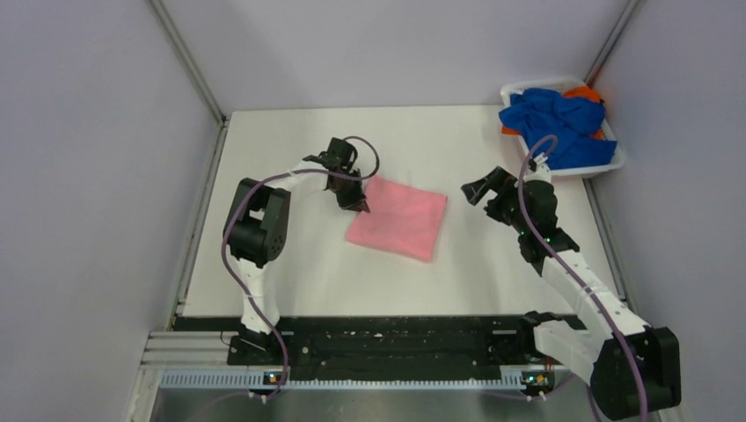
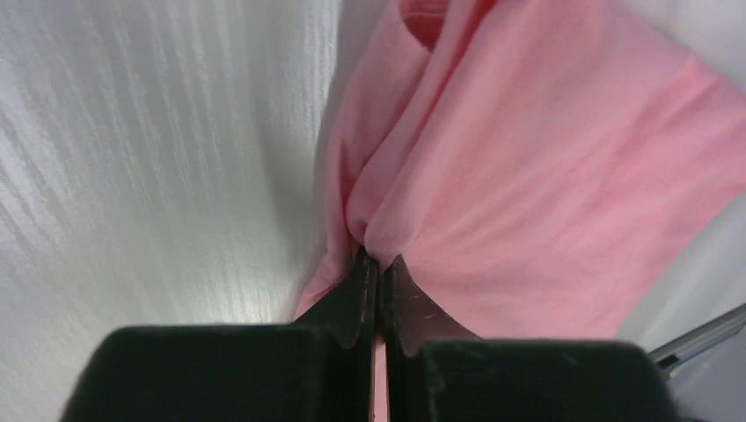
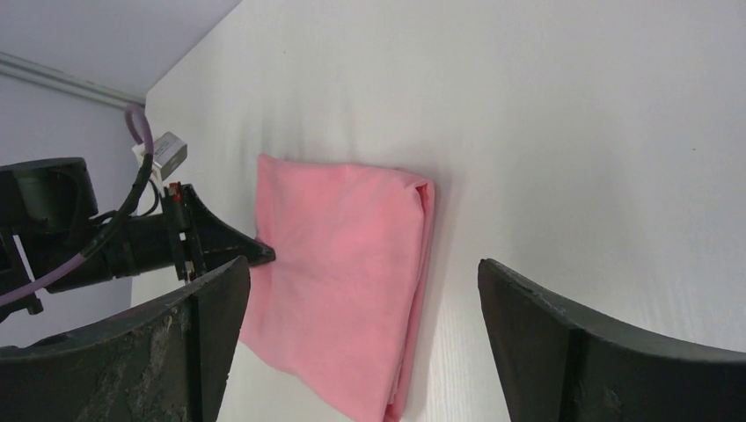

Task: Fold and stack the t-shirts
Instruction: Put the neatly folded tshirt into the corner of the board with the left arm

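A light pink t-shirt [image 1: 400, 218] lies folded into a rectangle at the middle of the white table [image 1: 290, 272]. My left gripper [image 1: 361, 205] is shut on its left edge; in the left wrist view the fingertips [image 2: 362, 268] pinch a gather of the pink cloth [image 2: 528, 158]. My right gripper [image 1: 478, 190] is open and empty, hovering to the right of the shirt, which shows between its fingers in the right wrist view [image 3: 343, 264]. Royal blue [image 1: 556, 123] and orange [image 1: 582, 91] t-shirts lie bunched in the basket.
A white plastic basket [image 1: 616, 163] stands at the back right corner of the table. Grey walls close the left, back and right sides. A black rail [image 1: 396, 338] runs along the near edge.
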